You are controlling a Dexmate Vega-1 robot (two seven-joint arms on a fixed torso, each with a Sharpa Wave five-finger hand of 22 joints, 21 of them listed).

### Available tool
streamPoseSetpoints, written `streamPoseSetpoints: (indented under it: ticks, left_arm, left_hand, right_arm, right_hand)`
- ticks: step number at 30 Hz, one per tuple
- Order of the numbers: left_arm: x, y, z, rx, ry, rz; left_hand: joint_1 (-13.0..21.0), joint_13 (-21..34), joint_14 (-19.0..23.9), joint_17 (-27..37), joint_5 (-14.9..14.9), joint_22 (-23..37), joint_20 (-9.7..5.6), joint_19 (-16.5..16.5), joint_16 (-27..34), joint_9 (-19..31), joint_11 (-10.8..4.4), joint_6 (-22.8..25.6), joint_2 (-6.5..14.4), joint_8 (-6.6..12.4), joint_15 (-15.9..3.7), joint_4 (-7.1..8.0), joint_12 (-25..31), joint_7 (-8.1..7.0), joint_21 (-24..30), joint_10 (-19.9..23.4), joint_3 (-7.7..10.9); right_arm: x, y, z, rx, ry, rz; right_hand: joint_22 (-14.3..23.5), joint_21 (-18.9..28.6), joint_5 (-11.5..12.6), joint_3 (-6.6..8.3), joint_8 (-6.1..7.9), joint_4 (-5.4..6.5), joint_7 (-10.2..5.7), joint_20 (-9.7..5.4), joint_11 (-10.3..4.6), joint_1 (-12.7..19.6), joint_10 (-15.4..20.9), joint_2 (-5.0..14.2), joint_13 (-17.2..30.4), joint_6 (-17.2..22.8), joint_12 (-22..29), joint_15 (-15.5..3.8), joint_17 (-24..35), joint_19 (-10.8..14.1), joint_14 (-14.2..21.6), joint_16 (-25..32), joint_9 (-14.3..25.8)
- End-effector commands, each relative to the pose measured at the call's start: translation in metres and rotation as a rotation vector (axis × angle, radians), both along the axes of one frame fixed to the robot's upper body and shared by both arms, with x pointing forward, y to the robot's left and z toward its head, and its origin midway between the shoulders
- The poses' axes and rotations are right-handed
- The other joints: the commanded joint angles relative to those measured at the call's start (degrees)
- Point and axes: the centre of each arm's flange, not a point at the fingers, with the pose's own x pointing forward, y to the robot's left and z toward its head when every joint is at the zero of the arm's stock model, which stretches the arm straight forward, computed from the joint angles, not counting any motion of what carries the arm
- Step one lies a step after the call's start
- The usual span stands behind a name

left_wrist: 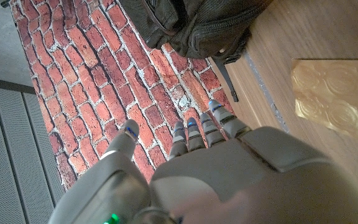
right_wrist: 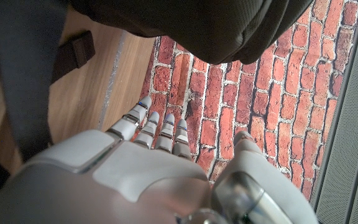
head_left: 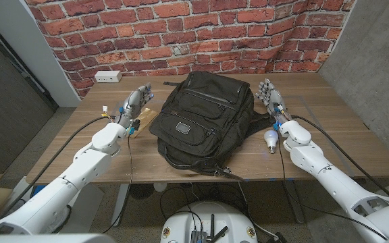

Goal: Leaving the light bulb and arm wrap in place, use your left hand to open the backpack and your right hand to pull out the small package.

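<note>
A: Head view, items?
B: Backpack [head_left: 203, 121], closed, mid-surface [head_left: 343, 128]; bulb [head_left: 271, 140] right of it. Left hand [head_left: 135, 102], right hand [head_left: 270, 94] flank it, empty, fingers extended.
A: Wrist views?
B: Left: gold wrap [left_wrist: 337, 99] beside backpack. Right: backpack, strap.

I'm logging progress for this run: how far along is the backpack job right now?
Nothing looks done yet: the black backpack lies shut on the table, no small package in sight. Nothing is in hand; the left hand and right hand flank the bag, holding nothing. The light bulb lies untouched by the right arm. Opening the bag and pulling out the package remain.
</note>
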Motion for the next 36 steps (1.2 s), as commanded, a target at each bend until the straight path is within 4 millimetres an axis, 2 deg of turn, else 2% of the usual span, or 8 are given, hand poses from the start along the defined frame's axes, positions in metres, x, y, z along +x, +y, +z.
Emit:
streamPoseSetpoints:
  ticks: [1, 17, 29, 36]
  left_arm:
    - [-0.025, 0.012, 0.012, 0.12, -0.031, 0.033]
    - [-0.058, 0.024, 0.018, 0.254, -0.083, 0.071]
    - [-0.082, 0.027, 0.018, 0.351, -0.122, 0.109]
    - [-0.092, 0.03, 0.019, 0.409, -0.163, 0.114]
  left_hand:
    - [1.31, 0.2, 0.88, 0.09, 0.08, 0.16, -2.94, 0.96, 0.35, 0.1, -0.32, 1.45, 0.53, 0.39, -1.3, -1.04, 0.42, -0.13, 0.25, 0.95, 0.37]
    - [3.85, 0.18, 2.69, 0.06, 0.09, 0.07, -3.67, 2.59, 0.41, 0.11, -1.68, 4.55, -0.3, 0.49, -2.72, -4.29, 0.59, -1.65, 0.32, 3.3, 1.15]
    - [6.98, 0.18, 5.16, 0.05, 0.32, 0.01, -4.73, 4.36, 0.53, 0.13, -2.87, 7.78, -1.45, 0.73, -3.59, -5.73, 0.83, -2.75, 0.29, 6.17, 1.79]
    - [9.96, 0.17, 6.43, 0.09, 0.38, -0.03, -5.29, 5.07, 0.51, 0.14, -3.55, 9.19, -3.85, 1.0, -4.46, -6.36, 0.63, -3.35, 0.11, 7.23, 1.96]
  right_arm:
    - [-0.003, 0.001, -0.002, 0.015, -0.007, -0.015]
    - [-0.006, 0.009, -0.003, 0.023, -0.033, -0.041]
    - [-0.011, 0.008, -0.004, 0.031, -0.052, -0.06]
    - [-0.014, 0.009, -0.006, 0.035, -0.056, -0.065]
  right_hand:
    - [0.11, 0.38, 0.16, 0.37, 0.0, -0.36, -0.13, -1.15, 0.04, 0.59, 0.47, 0.47, 0.09, 0.28, -0.02, -2.29, -0.02, -0.3, 0.39, -0.29, 0.19]
    - [0.1, 0.49, 0.12, 0.36, 0.0, -0.56, 0.06, -1.33, -0.02, 0.57, 0.65, 0.65, 0.05, 0.42, -0.02, -2.31, -0.2, -0.12, 0.55, -0.26, 0.18]
    - [0.09, 0.51, 0.1, 0.41, -0.03, -0.71, 0.06, -1.44, -0.03, 0.61, 0.74, 0.93, 0.03, 0.47, -0.04, -2.49, -0.33, -0.13, 0.56, -0.28, 0.17]
    - [0.09, 0.54, 0.1, 0.48, -0.05, -0.73, 0.07, -1.51, -0.18, 0.59, 0.75, 1.26, 0.02, 0.5, -0.07, -2.61, -0.39, -0.11, 0.61, -0.24, 0.17]
